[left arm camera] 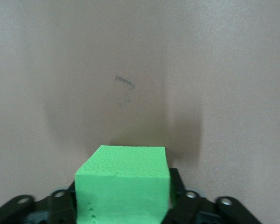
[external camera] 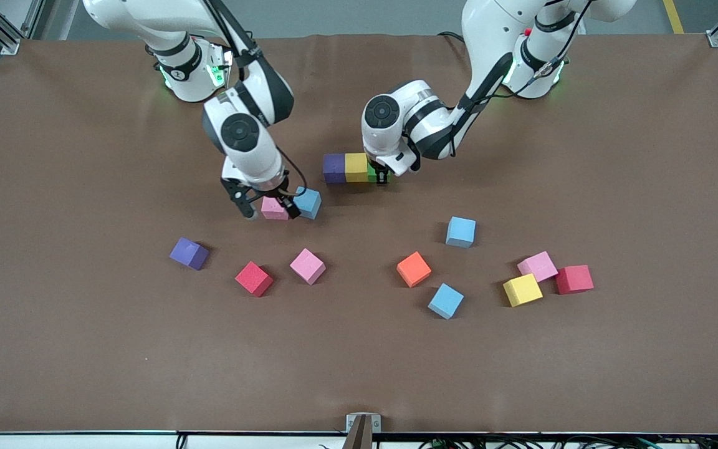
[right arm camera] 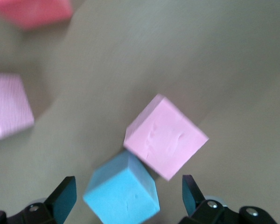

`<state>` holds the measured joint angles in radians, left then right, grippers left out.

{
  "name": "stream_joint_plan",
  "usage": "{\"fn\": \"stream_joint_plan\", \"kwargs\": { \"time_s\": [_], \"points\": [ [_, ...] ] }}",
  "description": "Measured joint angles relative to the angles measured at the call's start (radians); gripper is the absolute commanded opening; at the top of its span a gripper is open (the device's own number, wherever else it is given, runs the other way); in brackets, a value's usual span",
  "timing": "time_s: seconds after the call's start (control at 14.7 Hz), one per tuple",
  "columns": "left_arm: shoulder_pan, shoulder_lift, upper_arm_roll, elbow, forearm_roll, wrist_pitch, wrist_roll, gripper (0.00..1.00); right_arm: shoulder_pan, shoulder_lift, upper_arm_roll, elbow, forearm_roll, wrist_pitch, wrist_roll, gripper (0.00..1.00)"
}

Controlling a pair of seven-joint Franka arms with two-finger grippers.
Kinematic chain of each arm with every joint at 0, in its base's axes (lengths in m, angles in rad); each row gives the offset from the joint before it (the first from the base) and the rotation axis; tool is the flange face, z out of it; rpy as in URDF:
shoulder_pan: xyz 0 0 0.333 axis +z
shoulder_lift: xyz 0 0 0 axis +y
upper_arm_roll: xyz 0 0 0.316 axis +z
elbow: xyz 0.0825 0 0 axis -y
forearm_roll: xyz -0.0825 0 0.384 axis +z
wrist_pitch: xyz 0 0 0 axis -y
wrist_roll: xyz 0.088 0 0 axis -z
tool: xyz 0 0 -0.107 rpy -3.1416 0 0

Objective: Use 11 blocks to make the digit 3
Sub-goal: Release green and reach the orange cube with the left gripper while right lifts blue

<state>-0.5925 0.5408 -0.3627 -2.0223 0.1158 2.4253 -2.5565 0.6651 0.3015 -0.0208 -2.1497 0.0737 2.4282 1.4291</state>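
A row of blocks, purple (external camera: 334,168), yellow (external camera: 356,167) and green (external camera: 376,175), lies mid-table. My left gripper (external camera: 382,176) is opening around the green block (left arm camera: 123,184) at the row's end toward the left arm. My right gripper (external camera: 271,213) is open and low over a pink block (external camera: 273,209) that touches a light blue block (external camera: 308,202). In the right wrist view the gripper (right arm camera: 128,198) has the light blue block (right arm camera: 123,193) and a corner of the pink block (right arm camera: 165,135) between its fingers (right arm camera: 64,198).
Loose blocks lie nearer the front camera: purple (external camera: 189,253), red (external camera: 254,279), pink (external camera: 308,266), orange (external camera: 414,269), two light blue (external camera: 460,232) (external camera: 445,301), and a cluster of pink (external camera: 538,266), yellow (external camera: 522,290) and red (external camera: 574,279).
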Motion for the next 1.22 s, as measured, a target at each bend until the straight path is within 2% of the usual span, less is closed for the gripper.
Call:
{"fn": "stream_joint_plan", "kwargs": {
  "time_s": [0.48, 0.88, 1.22],
  "points": [
    [0.000, -0.029, -0.002, 0.026, 0.007, -0.031, 0.000, 1.00, 0.046, 0.052, -0.001, 0.000, 0.000, 0.068, -0.405, 0.99],
    [0.009, -0.168, -0.007, 0.047, 0.008, -0.165, 0.018, 1.00, 0.081, 0.075, -0.001, 0.009, 0.000, 0.092, -0.444, 0.97],
    [0.088, -0.197, 0.005, 0.191, 0.009, -0.277, 0.184, 1.00, 0.088, 0.086, -0.001, 0.010, -0.020, 0.098, -0.462, 0.91]
  ]
}}
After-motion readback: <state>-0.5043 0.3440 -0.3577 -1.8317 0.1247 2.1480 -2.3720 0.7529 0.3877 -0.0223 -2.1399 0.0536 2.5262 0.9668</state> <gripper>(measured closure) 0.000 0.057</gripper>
